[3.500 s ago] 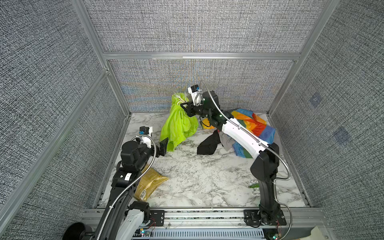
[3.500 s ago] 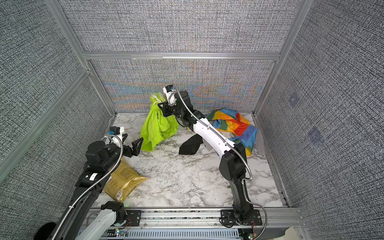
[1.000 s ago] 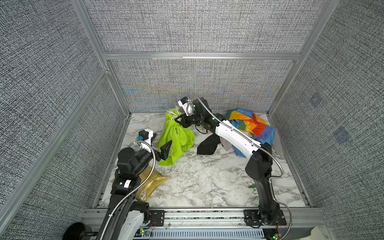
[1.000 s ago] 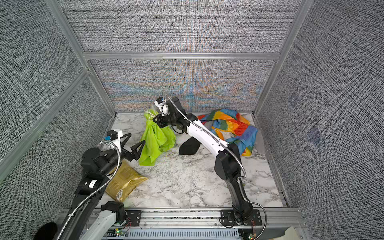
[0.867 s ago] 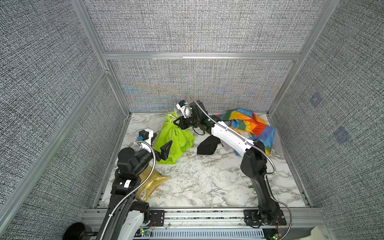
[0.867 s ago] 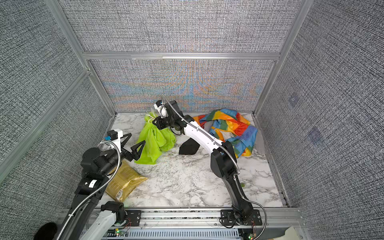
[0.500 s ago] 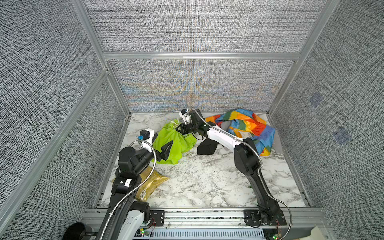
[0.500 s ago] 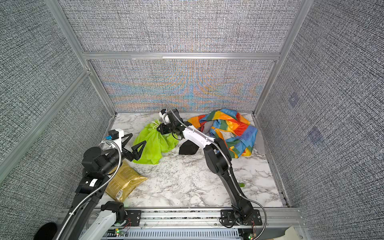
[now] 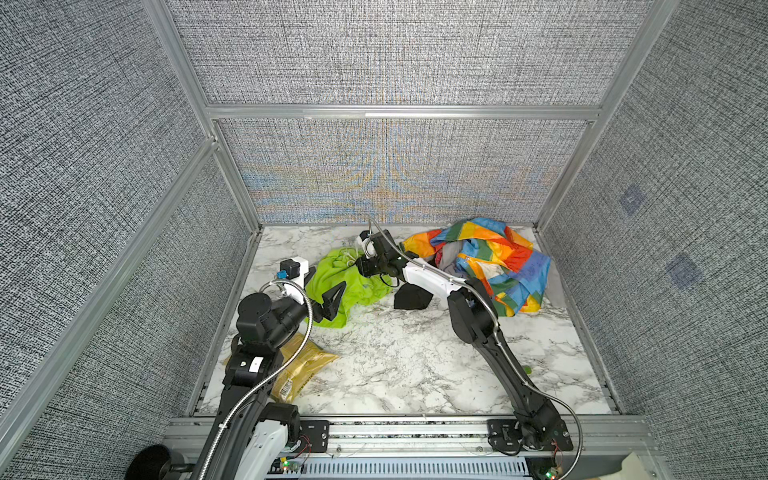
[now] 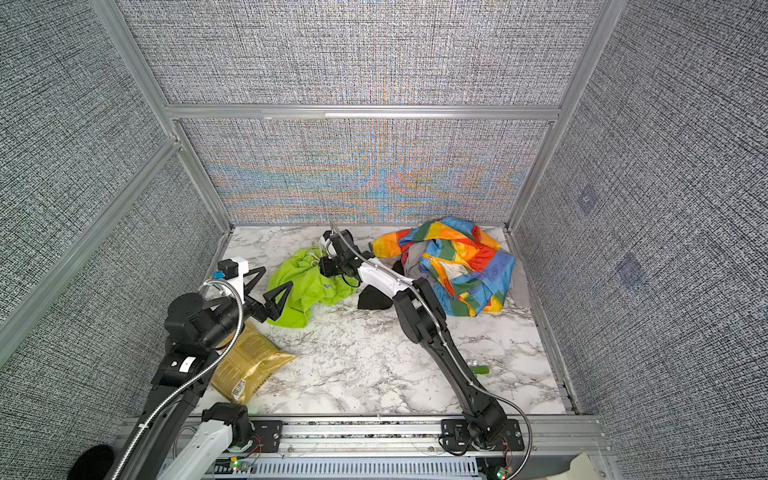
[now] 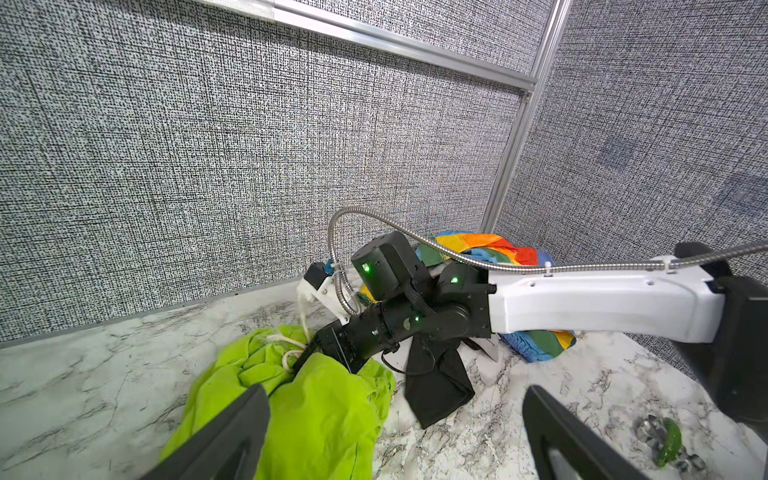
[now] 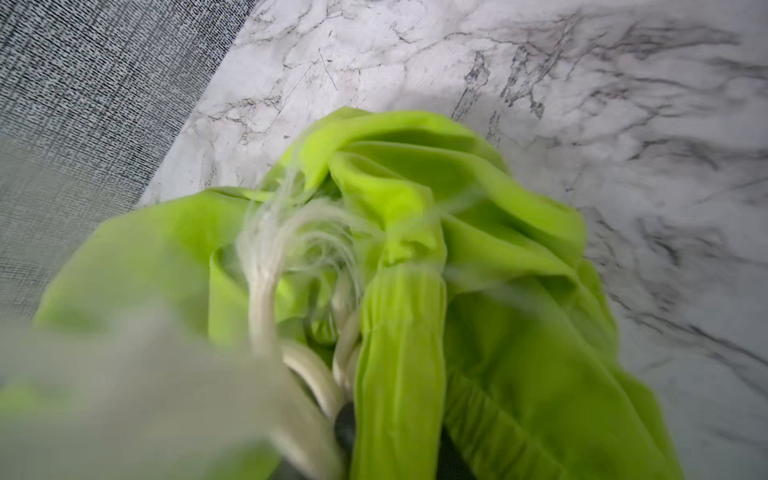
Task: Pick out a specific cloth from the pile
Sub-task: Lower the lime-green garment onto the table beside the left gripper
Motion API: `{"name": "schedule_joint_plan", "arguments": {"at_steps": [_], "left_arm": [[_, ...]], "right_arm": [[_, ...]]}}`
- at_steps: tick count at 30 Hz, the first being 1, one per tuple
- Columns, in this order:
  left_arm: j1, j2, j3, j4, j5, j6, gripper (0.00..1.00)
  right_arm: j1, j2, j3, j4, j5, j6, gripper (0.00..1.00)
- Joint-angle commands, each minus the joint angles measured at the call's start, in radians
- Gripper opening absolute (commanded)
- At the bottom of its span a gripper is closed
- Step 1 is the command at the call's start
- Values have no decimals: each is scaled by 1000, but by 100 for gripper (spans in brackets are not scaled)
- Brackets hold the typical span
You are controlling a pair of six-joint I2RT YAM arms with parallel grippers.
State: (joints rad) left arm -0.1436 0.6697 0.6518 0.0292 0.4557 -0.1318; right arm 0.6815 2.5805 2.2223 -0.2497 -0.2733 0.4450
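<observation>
My right arm has brought the cloth (image 9: 357, 291) (image 10: 311, 286) (image 11: 324, 407) (image 12: 498, 332) down from mid-air. It now lies crumpled on the marble surface (image 9: 395, 353) (image 10: 353, 361), left of centre and well apart from the pile (image 9: 490, 257) (image 10: 457, 257).

Nearest me, a yellow packet (image 9: 303, 365) (image 10: 249, 365) lies flat by my left arm. Its print and barcode are too small to read.

My left end effector (image 9: 322, 291) (image 10: 268, 291) (image 11: 395, 390) is spread wide and empty at the cloth's near edge.

Further back, my right end effector (image 9: 359, 266) (image 10: 322, 266) (image 11: 320, 353) is pressed into the cloth's bunched top by the white drawstrings (image 11: 286, 345) (image 12: 266, 291). The wrist view is smeared, so I cannot tell whether it is clenched or has let go.

A black cloth (image 9: 411, 297) (image 10: 372, 299) (image 11: 436, 382) lies just beside the green one, under my right arm.

Farthest back, the pile with its rainbow cloth sits in the far right corner.
</observation>
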Motion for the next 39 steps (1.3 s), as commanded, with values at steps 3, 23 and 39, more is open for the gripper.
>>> {"name": "schedule_joint_plan", "arguments": {"at_steps": [3,23,39], "left_arm": [[1,8,8,37,14,-6,98],[1,-2,6,35,8,-3,98],[1,34,34,-26,-17,8,99]], "right_arm": [[-2,-165,-98,-13,38,-56,60],[143,-682,-773,199,29,35,66],[208,-535,-750,238,26,118,37]]}}
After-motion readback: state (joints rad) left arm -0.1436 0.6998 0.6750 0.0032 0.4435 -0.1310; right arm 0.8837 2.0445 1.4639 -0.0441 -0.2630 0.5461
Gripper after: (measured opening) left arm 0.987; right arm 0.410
